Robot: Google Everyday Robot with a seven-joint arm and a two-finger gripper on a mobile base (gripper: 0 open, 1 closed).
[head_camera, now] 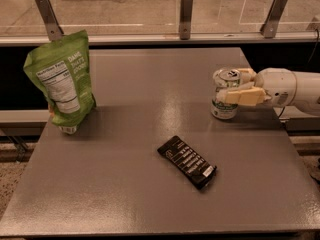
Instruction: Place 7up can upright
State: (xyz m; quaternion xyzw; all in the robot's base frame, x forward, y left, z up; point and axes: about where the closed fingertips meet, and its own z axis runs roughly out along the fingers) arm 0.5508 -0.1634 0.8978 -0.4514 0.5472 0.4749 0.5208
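Observation:
The 7up can (pixel 223 108) stands upright on the grey table (pixel 140 184) near its right edge, silver top with pull-tab facing up. My gripper (pixel 231 86) reaches in from the right, its cream fingers (pixel 242 96) on either side of the can's upper body, opening to release it. The white arm extends off to the right.
A green pouch (pixel 62 81) stands at the table's left side. A flat black wrapped bar (pixel 188 161) lies in the middle front. A glass barrier with metal posts (pixel 185 15) runs along the far edge. The table's right edge is close to the can.

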